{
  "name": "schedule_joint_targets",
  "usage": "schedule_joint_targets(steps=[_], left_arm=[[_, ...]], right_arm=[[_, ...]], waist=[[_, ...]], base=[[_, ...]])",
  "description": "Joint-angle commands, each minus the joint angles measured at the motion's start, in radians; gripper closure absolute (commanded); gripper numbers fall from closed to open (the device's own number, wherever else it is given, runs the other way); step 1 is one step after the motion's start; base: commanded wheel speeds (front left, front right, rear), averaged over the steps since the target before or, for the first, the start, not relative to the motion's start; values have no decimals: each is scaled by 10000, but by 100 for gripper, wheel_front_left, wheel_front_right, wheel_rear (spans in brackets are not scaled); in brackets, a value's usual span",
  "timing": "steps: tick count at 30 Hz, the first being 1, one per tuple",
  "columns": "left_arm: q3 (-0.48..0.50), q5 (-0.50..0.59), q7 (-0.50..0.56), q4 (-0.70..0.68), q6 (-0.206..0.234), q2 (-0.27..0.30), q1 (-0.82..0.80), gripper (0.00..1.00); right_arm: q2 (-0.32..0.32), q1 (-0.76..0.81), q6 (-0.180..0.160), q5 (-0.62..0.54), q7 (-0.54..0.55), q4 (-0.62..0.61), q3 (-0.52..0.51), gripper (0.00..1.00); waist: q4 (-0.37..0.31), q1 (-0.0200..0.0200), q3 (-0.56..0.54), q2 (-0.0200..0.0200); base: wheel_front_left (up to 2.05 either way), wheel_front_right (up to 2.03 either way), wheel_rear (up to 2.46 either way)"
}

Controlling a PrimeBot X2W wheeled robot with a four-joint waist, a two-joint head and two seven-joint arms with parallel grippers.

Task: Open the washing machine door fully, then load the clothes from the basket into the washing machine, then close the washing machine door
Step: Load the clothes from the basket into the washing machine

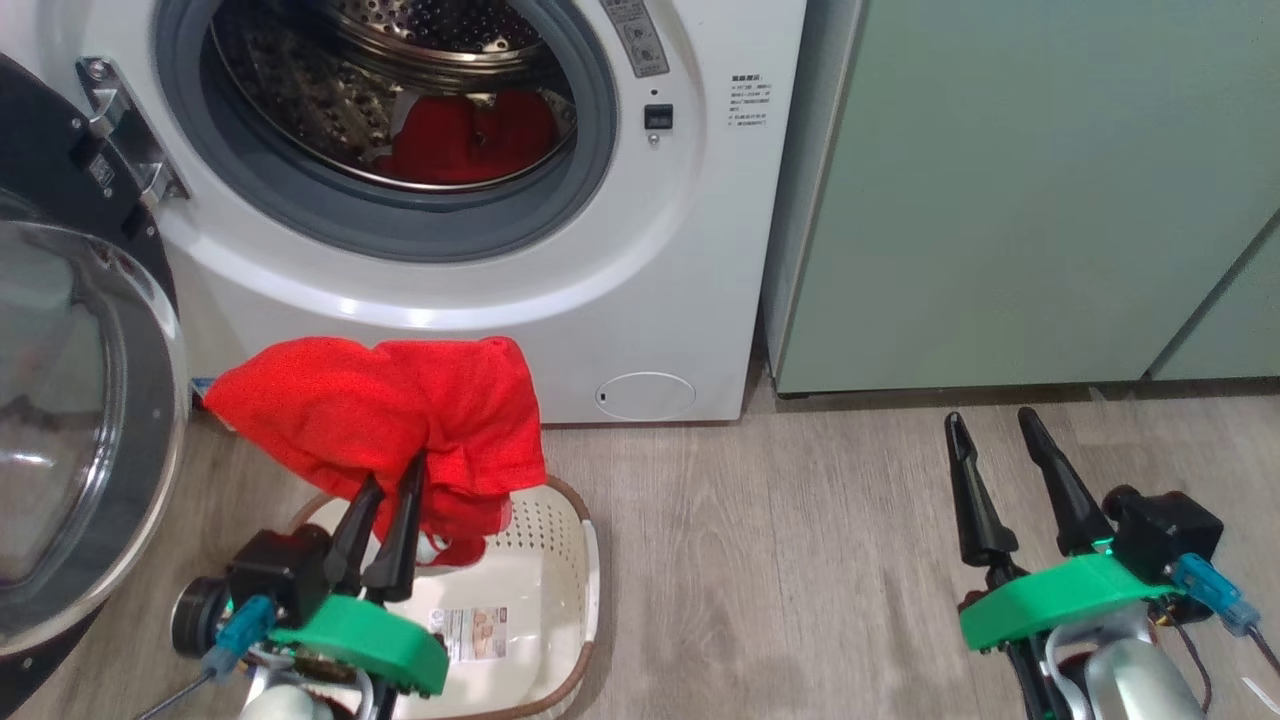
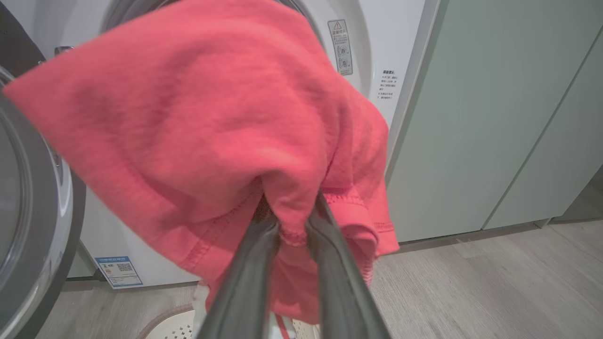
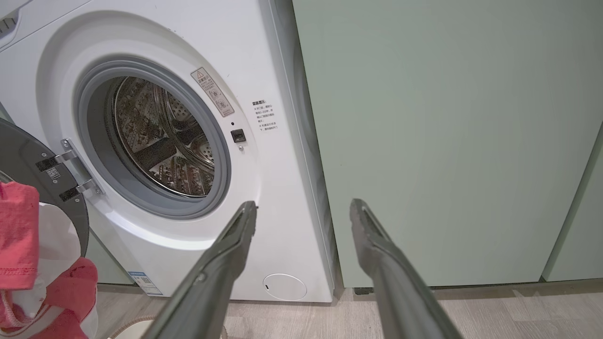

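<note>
The washing machine [image 1: 650,300] stands with its door [image 1: 60,420] swung wide open at the left, glass bowl facing me. One red garment [image 1: 470,135] lies inside the steel drum [image 3: 160,136]. My left gripper [image 1: 395,475] is shut on another of the clothes [image 1: 380,410], a red piece hanging just above the basket [image 1: 560,560] and in front of the washer's lower panel. In the left wrist view the fabric [image 2: 212,117] drapes over the pinching fingers [image 2: 264,235]. Over the floor to the right, my right gripper [image 1: 990,425] is open and holds nothing [image 3: 304,212].
Pale green cabinets [image 1: 1020,190] stand right of the washer. A small round white flap [image 1: 645,395] sits low on the washer front. Wood-look floor [image 1: 800,560] stretches between basket and right gripper. The open door's black rim [image 2: 42,212] is close on the left.
</note>
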Motion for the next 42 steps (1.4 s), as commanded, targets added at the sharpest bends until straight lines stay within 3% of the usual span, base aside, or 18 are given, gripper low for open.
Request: schedule_joint_targets(steps=[1,12,19,24,33,37,42], left_arm=[[371,-31,-137,-396,-37,-41,-550,100],[570,7,-137,-405,-141,-42,-937,100],[871,250,-137,-468,-283,46,-2026,100],[1065,363,-137,-472,-332,442,-3206,100],[1898,242,-137,-27,-352,1527,-6389,100],[1585,211,-137,452,-354,2308,-8039,100],[879,71,81,1942,-355,3540,-11201,100]], right_arm=[[-89,-326,0,28,-65,-391,220,0],[-89,-540,0,100,-65,-523,256,0],[-89,-1052,0,99,-65,-806,317,0],[-89,-1518,0,152,-65,-989,446,0],[-89,-2084,0,506,-65,-1190,687,0],[-89,-2298,0,785,-65,-1299,786,0],[-89,-2652,0,1178,-65,-1444,1061,0]], waist=[[-9,1,51,0],[-217,1,846,0],[-492,1,2419,0],[-817,1,3726,0],[-1658,1,5630,0],[-1974,1,6342,0],[-2467,1,7299,0]], base=[[0,0,0],[0,0,0],[0,0,0],[0,0,0],[0,0,0],[0,0,0],[0,0,0]])
